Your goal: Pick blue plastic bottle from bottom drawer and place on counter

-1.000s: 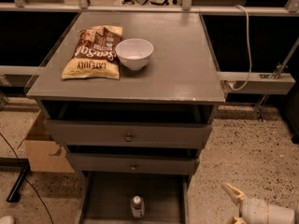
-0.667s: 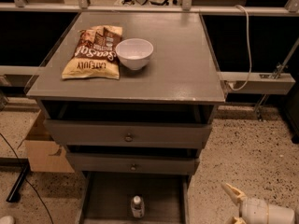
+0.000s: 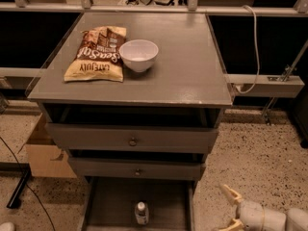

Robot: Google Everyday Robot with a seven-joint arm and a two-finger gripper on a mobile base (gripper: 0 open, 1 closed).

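The blue plastic bottle, small with a white cap, stands upright in the open bottom drawer at the lower edge of the camera view. The counter is the flat grey top of the cabinet. My gripper is at the lower right, low over the floor, to the right of the drawer and apart from the bottle. Its two pale fingers are spread and hold nothing.
A snack bag and a white bowl lie on the left half of the counter. Two knobbed drawers sit slightly pulled out above the bottom one. A cardboard box stands on the floor at the left. A cable hangs at the right.
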